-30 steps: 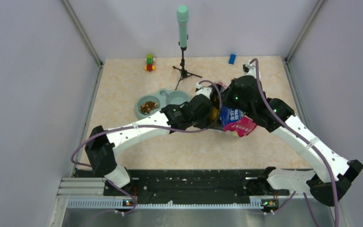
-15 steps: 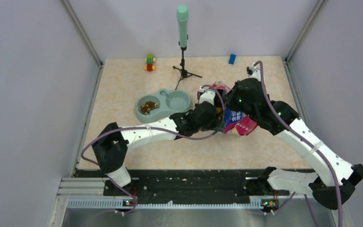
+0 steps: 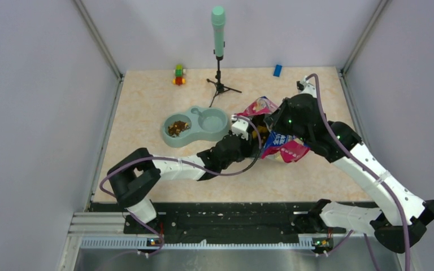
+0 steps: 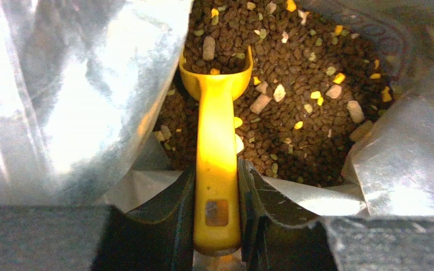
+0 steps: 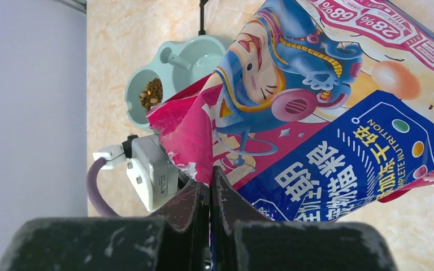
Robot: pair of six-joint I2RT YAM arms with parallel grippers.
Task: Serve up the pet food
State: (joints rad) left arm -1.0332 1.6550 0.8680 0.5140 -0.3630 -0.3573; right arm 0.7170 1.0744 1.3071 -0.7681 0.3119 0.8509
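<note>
From above, the left arm (image 3: 181, 166) reaches far and right into the mouth of the pink-and-blue bag (image 3: 280, 148). The bag lies just right of the pale-green double bowl (image 3: 213, 120), and the right arm (image 3: 367, 164) meets the bag near its mouth. Some pet food (image 3: 176, 127) sits in the bowl's left compartment.

At the left wrist, the left gripper (image 4: 217, 189) pinches the handle of the yellow scoop (image 4: 217, 141). The scoop's cup is dug into more pet food inside the bag.

At the right wrist, the right gripper (image 5: 210, 183) has its jaws pressed together on the bag's torn pink edge.
</note>
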